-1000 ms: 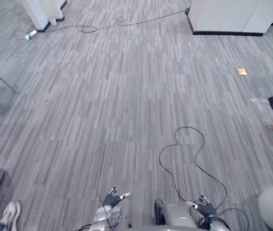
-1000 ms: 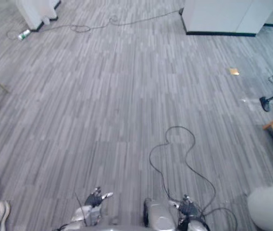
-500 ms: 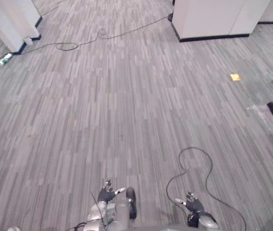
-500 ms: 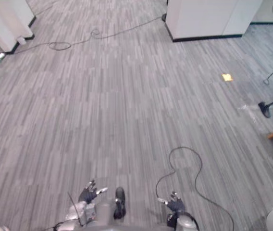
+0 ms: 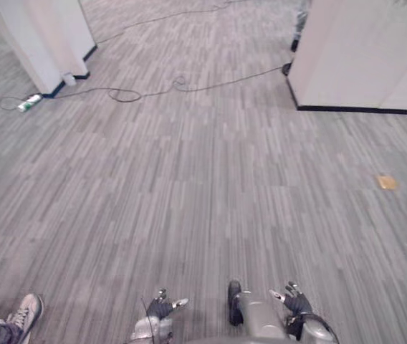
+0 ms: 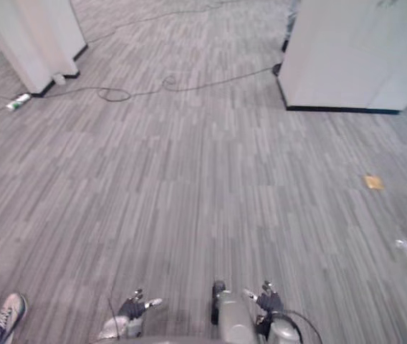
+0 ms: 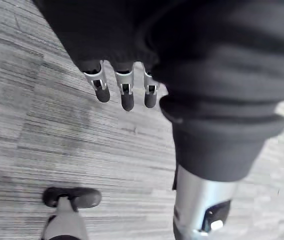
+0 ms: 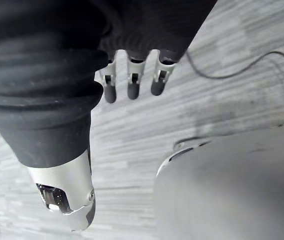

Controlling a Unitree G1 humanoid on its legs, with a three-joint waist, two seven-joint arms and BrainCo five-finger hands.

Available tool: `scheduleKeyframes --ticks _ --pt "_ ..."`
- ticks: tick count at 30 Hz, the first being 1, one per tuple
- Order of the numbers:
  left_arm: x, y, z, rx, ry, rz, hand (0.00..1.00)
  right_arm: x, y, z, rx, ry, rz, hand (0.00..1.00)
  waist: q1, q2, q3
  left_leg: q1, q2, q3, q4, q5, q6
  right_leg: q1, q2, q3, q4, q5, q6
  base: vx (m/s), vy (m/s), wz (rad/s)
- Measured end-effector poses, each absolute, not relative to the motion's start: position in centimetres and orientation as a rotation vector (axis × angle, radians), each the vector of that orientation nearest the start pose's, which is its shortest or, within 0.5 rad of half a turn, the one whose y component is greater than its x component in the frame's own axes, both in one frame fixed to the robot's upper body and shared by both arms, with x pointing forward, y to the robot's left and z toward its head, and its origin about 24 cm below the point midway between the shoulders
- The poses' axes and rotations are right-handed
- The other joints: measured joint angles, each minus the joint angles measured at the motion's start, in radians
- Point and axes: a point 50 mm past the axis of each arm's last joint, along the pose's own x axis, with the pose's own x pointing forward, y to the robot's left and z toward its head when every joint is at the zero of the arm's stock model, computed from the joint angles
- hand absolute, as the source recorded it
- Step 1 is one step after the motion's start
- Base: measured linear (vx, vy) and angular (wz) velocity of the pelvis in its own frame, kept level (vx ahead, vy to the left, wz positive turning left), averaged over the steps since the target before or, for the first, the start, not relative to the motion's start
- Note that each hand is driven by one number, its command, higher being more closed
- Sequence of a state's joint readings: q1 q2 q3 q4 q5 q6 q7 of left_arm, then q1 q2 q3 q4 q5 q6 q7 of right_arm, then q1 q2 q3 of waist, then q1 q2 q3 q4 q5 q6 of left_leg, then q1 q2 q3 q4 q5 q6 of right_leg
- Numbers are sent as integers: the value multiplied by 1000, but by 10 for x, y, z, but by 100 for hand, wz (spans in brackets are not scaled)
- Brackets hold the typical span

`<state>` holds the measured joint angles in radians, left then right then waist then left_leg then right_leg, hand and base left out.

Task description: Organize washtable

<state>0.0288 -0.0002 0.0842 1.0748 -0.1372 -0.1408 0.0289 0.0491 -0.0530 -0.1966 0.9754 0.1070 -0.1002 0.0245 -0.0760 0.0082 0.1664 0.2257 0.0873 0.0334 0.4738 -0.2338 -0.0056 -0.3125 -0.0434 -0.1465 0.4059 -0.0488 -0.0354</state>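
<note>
Left robot hand (image 5: 162,308): hangs low at your side, fingers (image 7: 127,95) loosely straight, empty.
Right robot hand (image 5: 294,302): likewise low and relaxed, holding nothing. Both are probably idle for walking.
Floor (image 5: 211,179): carries a cord (image 5: 146,92), a partition (image 5: 361,57) and a person's shoe (image 5: 23,313).
Washtable: its place cannot be told, so expect to walk to it.
</note>
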Motion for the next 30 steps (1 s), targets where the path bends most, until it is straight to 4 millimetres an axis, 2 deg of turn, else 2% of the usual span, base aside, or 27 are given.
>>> scheduleKeyframes --ticks 1,2,3,5,6,7,8,9,10,11,12,13,14,15,16,17,18,19,20,21,22,23,25,27,28,29,30 --pt "122 163 -155 -186 947 235 0 130 -203 -143 128 880 -259 0 1 34 6 -154 62 -4 303 120 -93 47 43 -20 -12 -37 -22 637 -218 11" --pt "122 163 -154 -206 938 256 0 132 -203 -142 122 874 -253 0 11 46 11 -211 95 0 429 181 -121 74 69 -19 -19 -57 -42 761 -231 -27" --pt "125 169 -152 -221 911 292 0 134 -198 -143 114 884 -227 0 31 63 27 -308 162 38 655 164 -102 174 124 0 -43 -104 -74 514 -122 -50" --pt "125 179 -149 -202 891 309 0 131 -192 -146 114 911 -210 0 50 33 34 -364 173 91 697 128 -91 280 132 33 -77 -144 -86 598 -141 -62" --pt "123 187 -147 -188 874 323 0 128 -187 -147 116 923 -195 0 65 7 24 -435 170 169 629 86 -76 365 131 77 -132 -167 -84 577 -146 -66" --pt "123 187 -147 -189 870 326 0 128 -186 -148 115 928 -190 0 69 5 24 -465 164 193 576 70 -57 393 131 94 -153 -167 -71 597 -97 -75" --pt "119 189 -148 -192 876 337 0 127 -186 -149 114 938 -190 0 76 8 25 -518 137 219 424 49 -47 452 130 122 -197 -176 -60 640 0 -71" --pt "114 192 -148 -199 881 359 0 125 -186 -150 115 952 -193 0 90 10 26 -556 95 208 210 56 -55 505 122 151 -242 -184 -45 795 79 -71" --pt "115 192 -148 -203 876 366 0 123 -186 -151 115 965 -193 0 98 9 25 -567 71 196 82 73 -72 532 114 164 -269 -188 -40 680 123 -63" --pt "115 191 -147 -203 868 375 0 121 -187 -153 110 977 -193 0 110 15 23 -585 43 180 -97 99 -112 575 108 186 -311 -193 -34 544 135 -57" --pt "117 189 -147 -209 857 372 0 120 -189 -153 101 983 -195 0 124 28 18 -611 32 170 -190 110 -131 601 109 205 -346 -205 -25 645 278 -76" --pt "118 187 -147 -225 856 374 0 115 -191 -155 81 1006 -193 0 133 43 14 -640 34 174 -240 108 -121 654 110 228 -369 -228 -7 813 393 -85" --pt "117 186 -148 -231 861 374 0 110 -189 -158 74 1030 -193 0 144 40 2 -625 14 166 -215 249 -11 691 88 238 -333 -253 17 842 424 -63" --pt "115 187 -149 -227 871 377 0 107 -188 -159 73 1043 -189 0 140 18 -13 -607 -9 166 -222 300 39 685 69 235 -284 -261 31 792 384 -29" --pt "110 194 -151 -208 892 383 0 94 -185 -163 101 1073 -212 0 131 -30 -42 -583 -58 167 -224 330 71 618 35 233 -104 -270 52 792 366 20" --pt "108 204 -151 -182 902 391 0 95 -178 -164 134 1071 -220 0 107 -71 -54 -544 -110 157 -217 296 99 539 4 236 136 -219 134 798 342 40" --pt "107 208 -151 -162 910 389 0 97 -175 -163 147 1064 -218 0 93 -90 -50 -514 -136 149 -219 271 111 499 -5 247 256 -146 196 774 282 76" --pt "105 215 -151 -136 926 386 0 101 -171 -163 155 1056 -212 0 73 -117 -43 -440 -185 120 -239 227 119 419 -13 257 464 67 265 759 234 78" --pt "105 213 -153 -126 950 372 0 101 -172 -163 157 1058 -207 0 66 -112 -33 -356 -211 104 -265 196 118 340 -49 225 615 39 205 871 268 62" --pt "104 210 -154 -133 960 369 0 102 -174 -162 154 1050 -205 0 68 -111 -31 -309 -213 102 -276 175 125 306 -65 194 661 1 168 703 227 12" --pt "106 204 -155 -142 965 353 0 107 -177 -160 147 1025 -198 0 75 -69 -9 -207 -207 92 -307 134 128 243 -65 147 685 -91 94 804 253 -7" --pt "104 198 -157 -138 984 330 0 111 -183 -157 133 994 -207 0 61 -54 -7 -126 -198 73 -330 98 139 179 -52 108 644 -170 58 653 192 0" --pt "106 193 -158 -130 997 300 0 118 -187 -153 130 960 -216 0 37 -36 -6 -42 -176 46 -356 53 144 80 -17 56 467 -231 45 641 120 41" --pt "115 189 -157 -123 984 273 0 121 -189 -151 129 938 -223 0 28 -44 -4 28 -172 2 -400 32 149 3 7 9 199 -187 58 715 21 66" --pt "121 182 -156 -119 975 245 0 122 -191 -150 126 933 -229 0 20 -50 -3 66 -171 -34 -419 8 139 -28 15 9 -2 -110 60 763 -26 80" --pt "121 179 -156 -121 972 238 0 122 -193 -150 123 934 -230 0 11 -52 -3 87 -171 -52 -425 -5 124 -35 18 15 -83 -74 56 963 -67 124" --pt "117 172 -157 -129 985 228 0 120 -195 -151 118 942 -236 0 0 -51 -3 136 -162 -88 -395 -45 90 -32 30 52 -97 41 13 845 -76 114"
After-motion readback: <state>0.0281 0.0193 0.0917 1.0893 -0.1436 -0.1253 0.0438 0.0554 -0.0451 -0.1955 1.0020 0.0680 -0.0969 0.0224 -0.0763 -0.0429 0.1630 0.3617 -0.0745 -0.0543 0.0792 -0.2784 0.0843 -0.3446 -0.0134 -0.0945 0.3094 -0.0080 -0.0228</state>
